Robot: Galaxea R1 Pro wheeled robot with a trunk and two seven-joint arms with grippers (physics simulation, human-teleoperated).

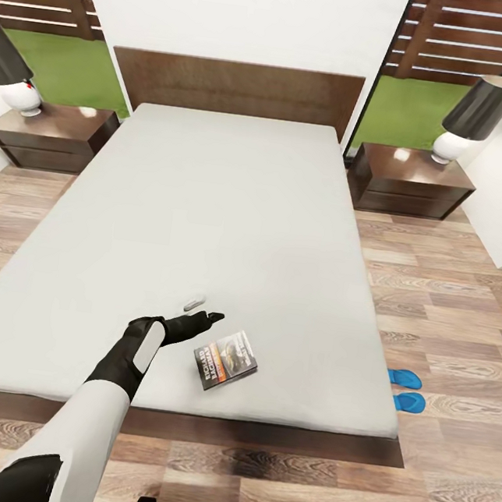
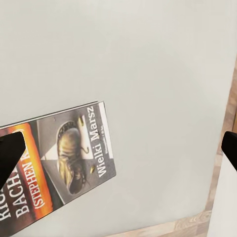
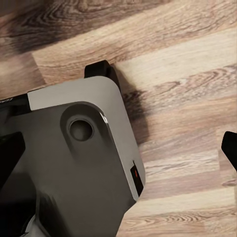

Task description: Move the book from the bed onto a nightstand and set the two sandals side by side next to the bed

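The book (image 1: 226, 360) lies flat on the pale mattress of the bed (image 1: 207, 222), near its foot edge, with its dark cover, orange band and white lettering facing up. My left gripper (image 1: 203, 311) hangs open just above the mattress, a little to the left of and beyond the book. In the left wrist view the book (image 2: 69, 163) lies to the left, running under the left one of the wide-apart fingertips (image 2: 10, 155) and out of view. The two blue sandals (image 1: 405, 377) (image 1: 408, 401) lie close together on the floor by the bed's right side. My right gripper (image 3: 118, 153) is open over the robot's base (image 3: 74, 163) and the floor.
Nightstands stand on either side of the headboard, left (image 1: 57, 133) and right (image 1: 409, 180), each with a dark-shaded lamp (image 1: 476, 114) on top. A wood-plank floor (image 1: 448, 307) surrounds the bed. A white wall closes in at the far right.
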